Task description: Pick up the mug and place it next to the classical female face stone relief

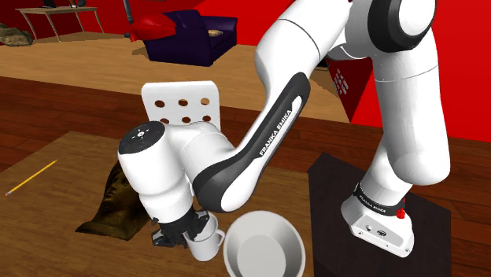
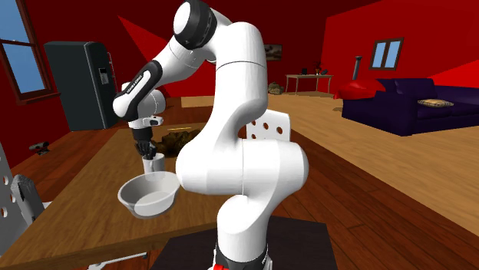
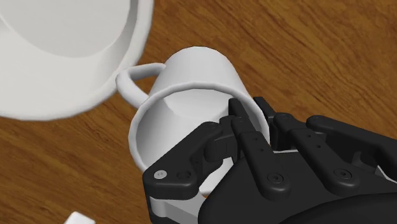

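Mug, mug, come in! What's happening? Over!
End effector shut on mug rim. Bowl close beside handle. Mug not yet by relief.

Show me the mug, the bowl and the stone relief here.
white mug [image 3: 191, 79]: wrist view, outer wall.
white bowl [image 1: 266, 236]: shoulder view, inner wall.
stone relief [image 1: 114, 206]: shoulder view, middle of its dark surface.

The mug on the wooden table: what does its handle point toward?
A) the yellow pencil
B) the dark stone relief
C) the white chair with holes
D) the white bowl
D: in the wrist view the mug turns its handle loop toward the white bowl, and the loop ends right beside the bowl's wall.
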{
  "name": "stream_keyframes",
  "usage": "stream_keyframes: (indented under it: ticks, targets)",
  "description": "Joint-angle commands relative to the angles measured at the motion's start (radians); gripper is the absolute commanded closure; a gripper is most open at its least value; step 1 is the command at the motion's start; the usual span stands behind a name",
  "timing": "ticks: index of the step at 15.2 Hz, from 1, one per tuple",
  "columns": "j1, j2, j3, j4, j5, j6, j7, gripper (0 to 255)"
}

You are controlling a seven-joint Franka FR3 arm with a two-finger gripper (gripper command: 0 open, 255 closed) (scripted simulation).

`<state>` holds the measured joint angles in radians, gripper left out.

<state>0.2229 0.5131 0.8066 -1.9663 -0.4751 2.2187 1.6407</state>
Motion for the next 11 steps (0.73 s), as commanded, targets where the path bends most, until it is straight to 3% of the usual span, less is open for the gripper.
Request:
stream_keyframes:
  ticks: [1,6,7,11]
  targets:
    - [0.001,0.005,-0.004,-0.004,-0.003,0.003,0.001,255]
    - [0.001,0.005,-0.004,-0.004,-0.004,0.003,0.001,255]
    - [0.001,0.004,-0.003,-0.004,-0.003,0.003,0.001,0]
    - [0.0,0.003,-0.003,-0.005,-0.003,0.003,0.001,0]
